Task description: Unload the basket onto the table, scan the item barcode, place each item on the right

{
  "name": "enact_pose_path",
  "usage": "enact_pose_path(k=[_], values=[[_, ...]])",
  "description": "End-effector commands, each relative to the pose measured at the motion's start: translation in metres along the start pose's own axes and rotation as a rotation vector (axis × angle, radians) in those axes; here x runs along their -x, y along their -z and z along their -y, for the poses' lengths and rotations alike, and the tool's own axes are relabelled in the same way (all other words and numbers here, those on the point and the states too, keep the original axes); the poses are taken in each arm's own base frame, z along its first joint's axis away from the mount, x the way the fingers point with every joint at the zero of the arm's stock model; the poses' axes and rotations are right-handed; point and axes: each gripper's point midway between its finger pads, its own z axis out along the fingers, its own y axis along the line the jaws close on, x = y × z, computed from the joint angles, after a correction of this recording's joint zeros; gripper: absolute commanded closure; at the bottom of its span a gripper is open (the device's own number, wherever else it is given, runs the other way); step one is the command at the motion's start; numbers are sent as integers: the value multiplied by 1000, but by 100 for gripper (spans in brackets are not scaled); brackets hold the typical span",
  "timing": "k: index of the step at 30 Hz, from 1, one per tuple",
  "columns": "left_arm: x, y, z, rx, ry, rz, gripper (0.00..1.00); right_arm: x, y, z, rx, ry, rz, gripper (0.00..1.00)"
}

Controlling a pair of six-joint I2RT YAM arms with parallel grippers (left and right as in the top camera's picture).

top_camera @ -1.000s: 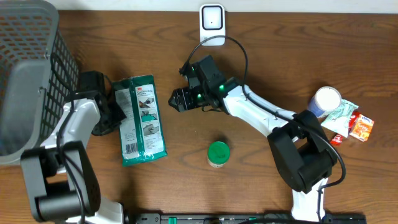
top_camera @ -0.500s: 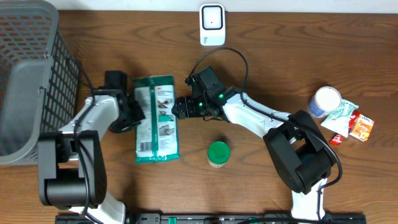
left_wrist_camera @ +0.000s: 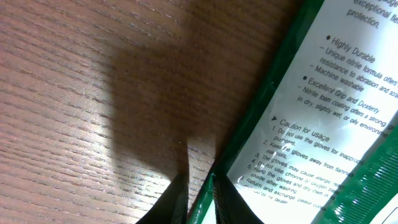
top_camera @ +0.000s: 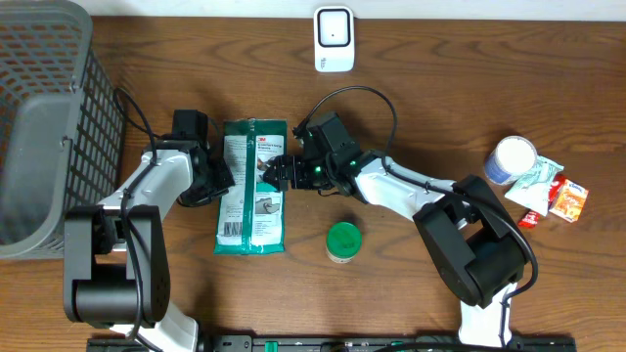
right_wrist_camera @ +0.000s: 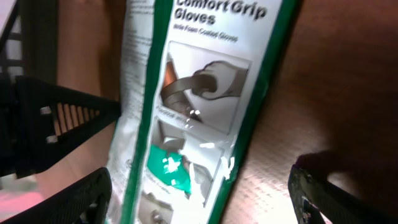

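The item is a green and white glove package point(top_camera: 252, 186), lying flat and lengthwise left of the table's middle. My left gripper point(top_camera: 217, 181) is at its left edge. In the left wrist view the two dark fingers point(left_wrist_camera: 200, 186) stand narrowly together with the package's green edge point(left_wrist_camera: 283, 112) pinched between them. My right gripper point(top_camera: 279, 174) hovers over the package's right edge, open wide. In the right wrist view its fingers point(right_wrist_camera: 205, 199) straddle the printed front point(right_wrist_camera: 199, 106) without touching it. A white scanner point(top_camera: 334, 39) stands at the back edge.
A grey mesh basket point(top_camera: 39, 127) fills the left side. A jar with a green lid point(top_camera: 343, 242) stands just right of the package's lower end. A white and blue can point(top_camera: 515, 156), crumpled packets point(top_camera: 538, 186) and an orange box point(top_camera: 568, 199) lie at the far right.
The left gripper has dragged the package to the right and turned it more upright. The right gripper has moved down over the package's edge and opened wider.
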Motion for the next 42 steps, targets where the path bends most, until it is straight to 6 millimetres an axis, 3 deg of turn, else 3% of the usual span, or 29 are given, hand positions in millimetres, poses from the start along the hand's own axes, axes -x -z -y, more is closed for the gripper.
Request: enact_pose_path(k=[1, 10, 16, 20, 24, 25, 28, 32, 36, 39, 42], values=[[-10, -10, -5, 12, -8, -41, 84, -25, -7, 13, -15, -77, -66, 12], [-23, -8, 11, -81, 2, -108, 84, -36, -18, 19, -15, -114, -103, 11], [-23, -8, 11, -81, 6, -108, 84, -49, -29, 2, 81, -78, -157, 15], [-23, -8, 10, -81, 6, -108, 84, -46, -29, -19, 180, 19, -153, 26], [-23, -8, 11, -81, 6, -107, 84, -41, -28, -23, 209, 50, -137, 53], [-23, -8, 11, -81, 5, -107, 84, -40, -27, -23, 209, 49, -136, 55], [-23, -8, 10, -80, 5, -107, 84, -39, -27, -22, 208, 83, -128, 51], [-22, -9, 10, -78, 5, -103, 84, -51, -33, -15, 154, 53, -157, 37], [-22, -9, 10, -79, 5, -102, 83, -48, -36, -29, 191, 95, -129, 33], [-22, -9, 10, -79, 5, -102, 83, -39, -36, -39, 225, 115, -90, 44], [-22, -9, 10, -78, 5, -103, 84, -31, -36, -40, 220, 121, -52, 68]])
